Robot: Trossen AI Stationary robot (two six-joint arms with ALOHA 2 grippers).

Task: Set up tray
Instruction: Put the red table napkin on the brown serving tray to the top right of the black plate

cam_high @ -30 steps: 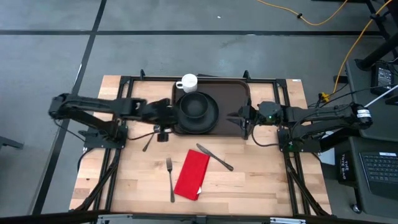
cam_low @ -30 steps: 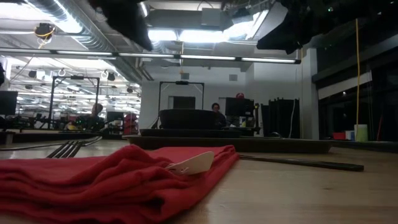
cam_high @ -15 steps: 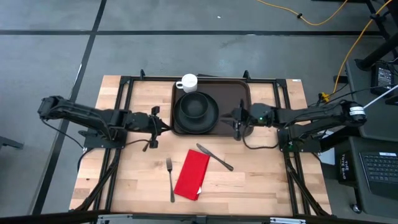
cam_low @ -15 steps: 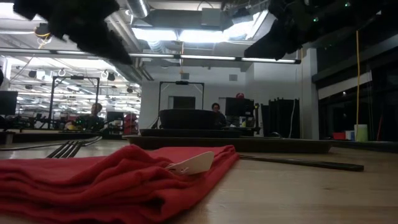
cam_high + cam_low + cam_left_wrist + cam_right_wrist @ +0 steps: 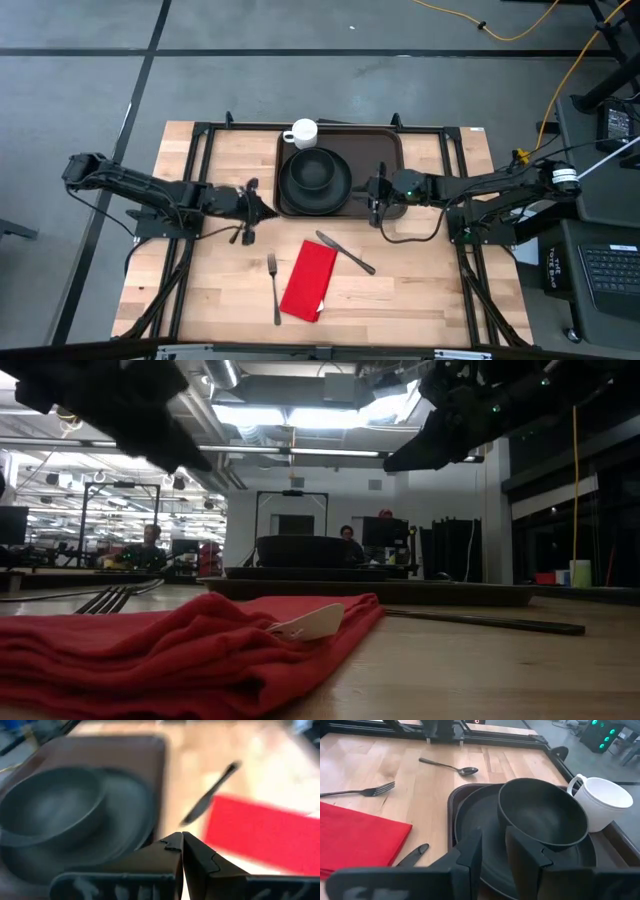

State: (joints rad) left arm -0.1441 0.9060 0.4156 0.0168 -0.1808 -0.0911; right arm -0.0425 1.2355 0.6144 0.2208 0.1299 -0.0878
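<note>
The dark brown tray (image 5: 385,152) lies at the table's far middle. On it stands a round black plate (image 5: 343,185) with a black bowl (image 5: 315,170) in it, and a white mug (image 5: 301,132) at the tray's far edge. My left gripper (image 5: 263,206) is shut and empty, just off the tray's near left corner; the left wrist view (image 5: 182,842) shows its fingertips together. My right gripper (image 5: 374,196) is open and empty above the tray's near right part, its fingers (image 5: 470,851) in the air in front of the plate (image 5: 480,815) and bowl (image 5: 542,815).
On the bare wood near the tray lie a spoon (image 5: 238,232), a fork (image 5: 273,285), a folded red napkin (image 5: 310,280) and a knife (image 5: 346,253). Black frame rails (image 5: 200,150) run along the table's left, right and far sides. People show in the room behind.
My left gripper has drawn back from the plate's left edge toward the table's near left and has come lower. My right gripper has gone toward the table's left, over the tray's near right part, and lower. The tray, plate, bowl and mug have stayed put.
</note>
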